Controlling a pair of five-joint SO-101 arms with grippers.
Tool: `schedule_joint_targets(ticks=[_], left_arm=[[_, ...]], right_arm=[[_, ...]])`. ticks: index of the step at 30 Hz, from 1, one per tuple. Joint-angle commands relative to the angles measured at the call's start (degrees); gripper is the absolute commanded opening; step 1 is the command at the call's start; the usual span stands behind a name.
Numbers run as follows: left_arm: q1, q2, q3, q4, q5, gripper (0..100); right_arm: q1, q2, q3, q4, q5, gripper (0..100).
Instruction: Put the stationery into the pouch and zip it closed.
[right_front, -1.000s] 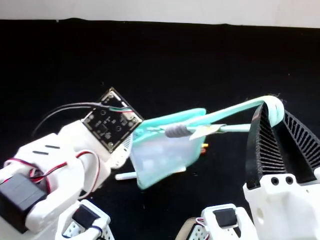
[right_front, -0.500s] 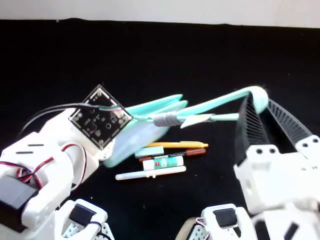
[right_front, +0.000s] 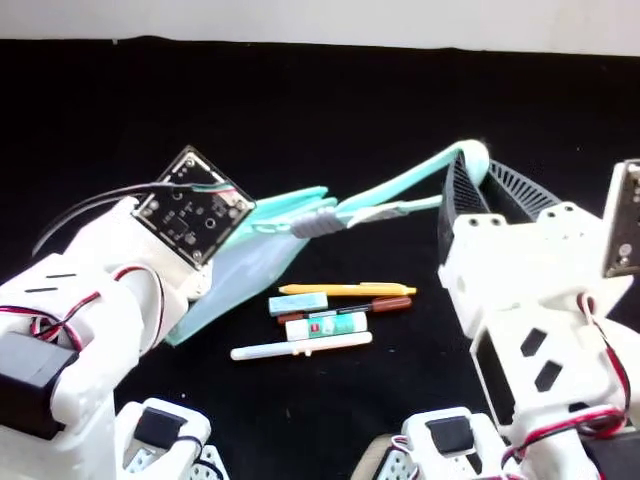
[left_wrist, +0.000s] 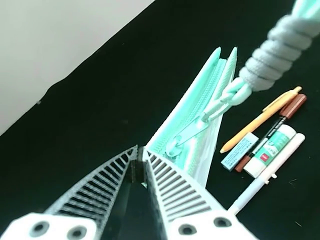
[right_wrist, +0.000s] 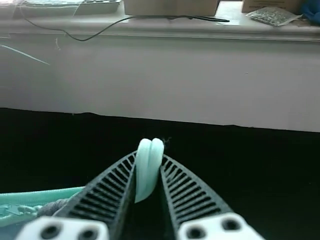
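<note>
We saw the mint-green pouch (right_front: 225, 275) tilted at the left, its strap (right_front: 400, 190) stretched rightward. Outside it, just right and nearer, lay an orange pen (right_front: 345, 290), a brown pen (right_front: 385, 304), a teal eraser (right_front: 298, 303), a green-white stick (right_front: 325, 326) and a white pen (right_front: 300, 346).

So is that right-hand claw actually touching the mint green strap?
Touching. The right wrist view shows the right gripper shut on the strap, its loop pinched between both fingers.

Overhead, close wrist cams; share pouch (right_front: 235, 270).
</note>
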Motion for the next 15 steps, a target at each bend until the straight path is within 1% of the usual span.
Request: schedule_joint_targets(ticks=[1,5,8,11,14,15], left_arm=[[-2.86,-0.84,1.27,-0.62,-0.26,1],[-7.52,-1.01,5.32,0.53,0.00,1],[-10.59,-1.63,6.20,0.53,4.57,1],[-10.77,-4.62,7.43,0.53,7.91,1],[-10.77,-8.75,10.59,0.53,8.00,2],[-10.77,-10.15,11.91,0.53,8.00,3]], right_arm=[[-4.97,-0.31,0.22,-1.54,-0.44,0.7],[-8.04,-0.31,0.40,-2.24,-0.44,0.7],[-9.54,0.13,0.40,-2.24,-0.44,0.7],[-10.07,0.13,0.48,-2.42,-0.44,0.7],[-10.51,0.13,0.48,-2.59,-0.44,0.7],[-10.51,0.13,0.48,-2.59,-0.44,0.7]])
